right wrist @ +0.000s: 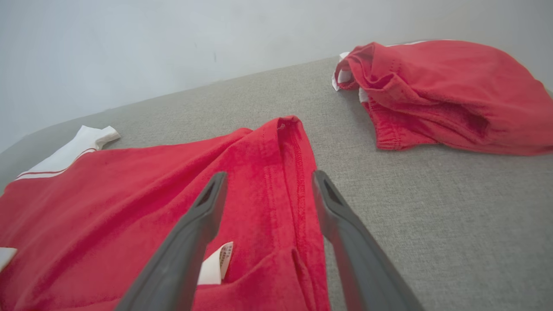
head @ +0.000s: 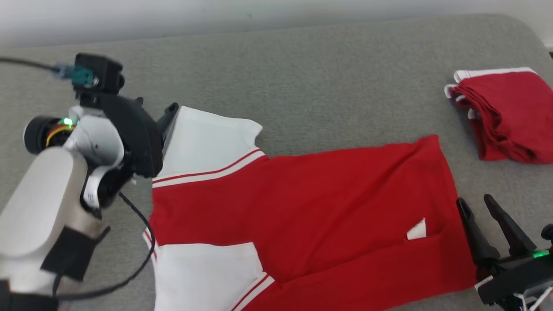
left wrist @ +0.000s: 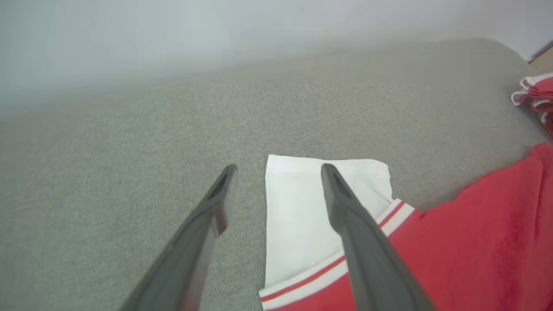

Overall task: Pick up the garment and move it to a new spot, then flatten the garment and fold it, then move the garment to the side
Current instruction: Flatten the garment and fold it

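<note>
garment (head: pixel 302 194): lying spread mid-frame on grey cushion (head: pixel 324 65) | left gripper (left wrist: pixel 278 169): hanging wide, empty, straddling white sleeve (left wrist: pixel 293 216) edge at left | right gripper (head: pixel 474 201): hanging wide, empty, by hem (head: pixel 449 172) at lower right | handling: likely light, soft, floppy; pinching sleeve edge and hem corner looking best

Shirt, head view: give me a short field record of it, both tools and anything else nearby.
shirt: red and white, spread on the grey surface, not folded
left tool: open, over the edge of one white sleeve, holding nothing
right tool: open, at the rumpled hem, holding nothing
label: white, showing near the hem
other clothes: red folded pile, apart from the shirt, far right
</note>
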